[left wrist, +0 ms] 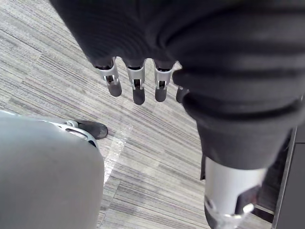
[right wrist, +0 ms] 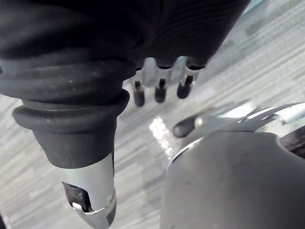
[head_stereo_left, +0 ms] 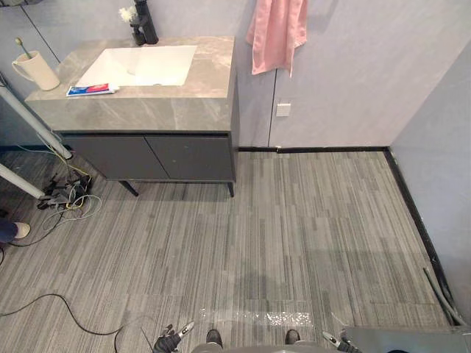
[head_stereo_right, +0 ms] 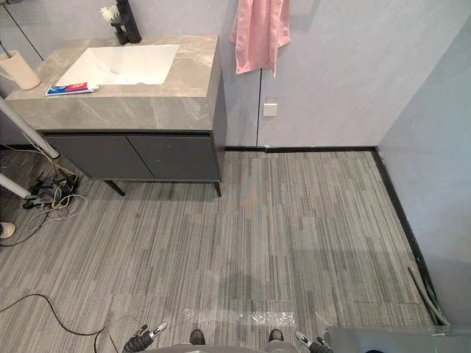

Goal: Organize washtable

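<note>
Left eye view: the grey washtable stood against the wall at upper left; a cream mug sat at its left end; a toothpaste tube lay by the white basin; a pink towel hung beside it.
Left wrist view: the left hand hung over the striped floor, fingers straight, empty.
Right wrist view: the right hand hung likewise, fingers relaxed, holding nothing.
</note>
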You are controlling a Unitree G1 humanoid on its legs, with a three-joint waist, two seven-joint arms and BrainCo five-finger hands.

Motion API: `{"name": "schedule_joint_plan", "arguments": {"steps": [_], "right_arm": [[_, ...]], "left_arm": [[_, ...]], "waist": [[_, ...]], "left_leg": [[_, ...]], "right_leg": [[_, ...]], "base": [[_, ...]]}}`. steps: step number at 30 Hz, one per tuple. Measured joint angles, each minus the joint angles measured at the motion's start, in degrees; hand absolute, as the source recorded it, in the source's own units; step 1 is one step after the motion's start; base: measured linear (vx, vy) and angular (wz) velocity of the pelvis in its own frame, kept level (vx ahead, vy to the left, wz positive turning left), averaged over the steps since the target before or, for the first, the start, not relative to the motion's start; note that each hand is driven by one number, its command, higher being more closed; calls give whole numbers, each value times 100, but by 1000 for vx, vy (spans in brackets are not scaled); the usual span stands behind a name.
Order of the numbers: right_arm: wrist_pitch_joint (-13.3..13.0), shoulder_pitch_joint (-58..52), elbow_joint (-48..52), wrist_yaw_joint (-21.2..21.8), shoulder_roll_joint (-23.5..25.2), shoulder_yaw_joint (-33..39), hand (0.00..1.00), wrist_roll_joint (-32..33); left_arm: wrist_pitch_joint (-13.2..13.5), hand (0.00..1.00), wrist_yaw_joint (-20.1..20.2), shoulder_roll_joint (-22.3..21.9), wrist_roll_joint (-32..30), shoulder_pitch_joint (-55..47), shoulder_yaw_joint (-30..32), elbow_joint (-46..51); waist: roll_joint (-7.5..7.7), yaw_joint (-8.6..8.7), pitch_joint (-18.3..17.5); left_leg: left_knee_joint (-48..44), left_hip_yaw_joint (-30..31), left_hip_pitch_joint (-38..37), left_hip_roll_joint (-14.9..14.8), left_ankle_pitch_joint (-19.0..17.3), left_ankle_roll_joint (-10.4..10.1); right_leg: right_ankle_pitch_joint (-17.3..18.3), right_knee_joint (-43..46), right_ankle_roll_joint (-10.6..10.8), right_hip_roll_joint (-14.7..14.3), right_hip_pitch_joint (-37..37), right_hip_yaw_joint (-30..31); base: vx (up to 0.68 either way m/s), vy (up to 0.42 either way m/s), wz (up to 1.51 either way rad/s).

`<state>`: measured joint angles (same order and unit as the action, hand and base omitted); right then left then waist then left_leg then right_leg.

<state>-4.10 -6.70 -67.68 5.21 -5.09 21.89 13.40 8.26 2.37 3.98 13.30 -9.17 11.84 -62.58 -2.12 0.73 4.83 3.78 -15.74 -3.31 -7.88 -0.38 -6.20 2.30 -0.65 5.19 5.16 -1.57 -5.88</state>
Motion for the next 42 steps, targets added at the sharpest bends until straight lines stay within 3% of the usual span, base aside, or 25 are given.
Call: {"name": "schedule_joint_plan", "arguments": {"steps": [42], "right_arm": [[7,-23,-32,7,-54,-272,0,-44]], "left_arm": [[-3,0,6,2,2,-58,-15,-5]], "waist": [[43,11,-200]], "left_leg": [[25,12,-244,0,-2,-3]], "right_leg": [[-83,-191,-6,-14,-279,-12]], "base": [[-8,-3,0]]}}
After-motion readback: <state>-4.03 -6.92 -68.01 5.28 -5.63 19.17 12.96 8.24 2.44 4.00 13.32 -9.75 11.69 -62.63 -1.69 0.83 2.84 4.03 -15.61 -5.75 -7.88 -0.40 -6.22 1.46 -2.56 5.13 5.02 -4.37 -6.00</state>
